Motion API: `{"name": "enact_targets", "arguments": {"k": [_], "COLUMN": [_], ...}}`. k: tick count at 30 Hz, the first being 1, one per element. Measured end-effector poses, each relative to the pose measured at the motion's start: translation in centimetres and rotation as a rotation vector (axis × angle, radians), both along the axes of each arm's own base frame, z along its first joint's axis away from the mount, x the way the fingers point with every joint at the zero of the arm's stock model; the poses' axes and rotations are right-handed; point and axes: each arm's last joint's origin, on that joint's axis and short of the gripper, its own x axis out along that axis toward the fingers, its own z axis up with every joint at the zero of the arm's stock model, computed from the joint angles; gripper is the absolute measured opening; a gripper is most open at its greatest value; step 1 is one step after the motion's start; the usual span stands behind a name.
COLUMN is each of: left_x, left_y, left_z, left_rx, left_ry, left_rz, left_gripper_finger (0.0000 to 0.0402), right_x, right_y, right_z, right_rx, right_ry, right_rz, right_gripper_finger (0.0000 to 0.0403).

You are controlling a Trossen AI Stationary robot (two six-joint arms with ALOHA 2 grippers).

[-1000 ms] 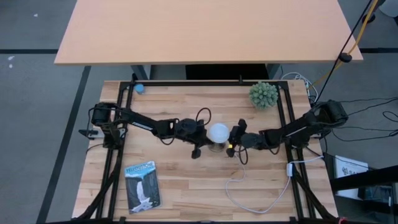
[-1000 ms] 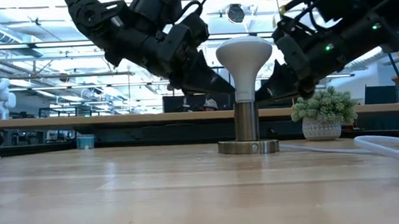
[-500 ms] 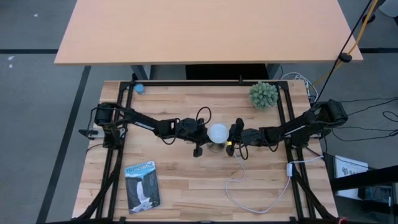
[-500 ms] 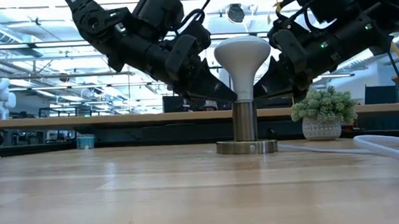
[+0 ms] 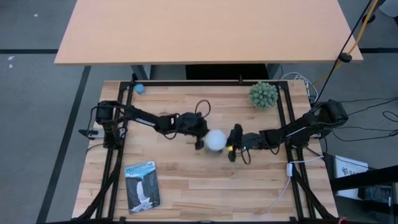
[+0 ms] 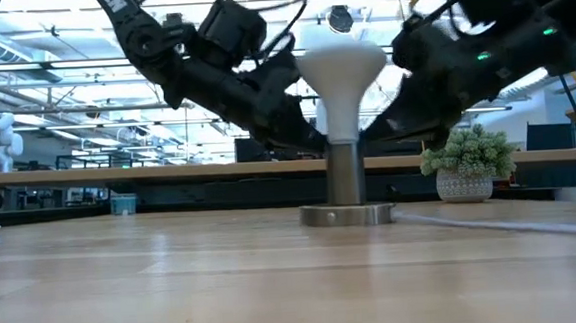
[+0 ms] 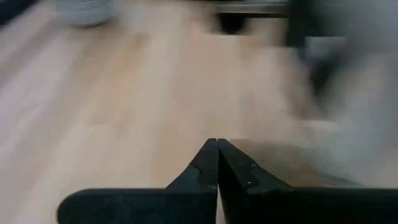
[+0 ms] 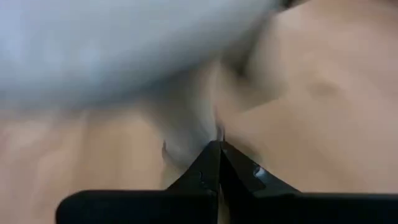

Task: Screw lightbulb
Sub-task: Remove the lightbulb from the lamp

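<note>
The white lightbulb [image 5: 216, 140] stands upright in a metal socket post [image 6: 345, 173] on a round base disc [image 6: 347, 215] in the middle of the table. Its dome [image 6: 340, 63] tapers to a pale neck [image 6: 342, 120]. My left gripper [image 5: 200, 138] is shut and comes slanting down at the neck from the table's left. In its own view its fingertips [image 7: 217, 142] point at bare wood. My right gripper [image 5: 231, 145] is shut too and reaches the neck from the table's right. My left gripper's shut fingers [image 6: 307, 138] end beside the bulb's neck, slanting down from the table's left; I cannot tell whether they touch it. My right gripper's shut fingertips [image 8: 219, 144] meet the pale neck [image 8: 193, 134] just under the dome, slanting down from the table's right. The bulb stays upright in its socket.
A green spiky plant [image 5: 263, 94] in a white pot [image 6: 464, 184] stands at the far right. A booklet [image 5: 142, 185] lies near left and a small blue cup [image 5: 139, 88] far left. The socket's white cord [image 5: 277, 198] trails toward the near right.
The socket with the bulb has slid toward the table's near edge and slightly left, staying upright. It has dragged its cord along, so the cord's loop is drawn out. My left gripper has shifted a little toward the far edge. Both grippers have stayed shut.
</note>
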Motion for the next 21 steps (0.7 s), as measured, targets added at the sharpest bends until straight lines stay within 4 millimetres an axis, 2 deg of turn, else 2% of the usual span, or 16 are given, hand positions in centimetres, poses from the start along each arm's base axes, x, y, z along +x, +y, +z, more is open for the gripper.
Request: {"name": "enact_targets", "arguments": {"k": [8, 16, 21], "left_x": [-0.3, -1.0, -1.3], "left_y": [1.5, 1.4, 1.2], "left_z": [-0.1, -1.3, -1.8], "left_rx": [-0.034, -0.053, -0.064], "left_ry": [0.014, 0.153, 0.214], "left_rz": [0.085, 0.082, 0.082], "left_gripper_finger": [0.0, 0.0, 0.0], "right_x": [-0.4, -0.6, -1.6], "right_y": [1.0, 1.1, 1.4], "right_z": [-0.3, -0.5, -0.2], "right_rx": [0.016, 0.014, 0.043], "right_ry": [0.031, 0.056, 0.119], "right_rz": [0.005, -0.007, -0.009], "right_gripper_finger": [0.0, 0.0, 0.0]}}
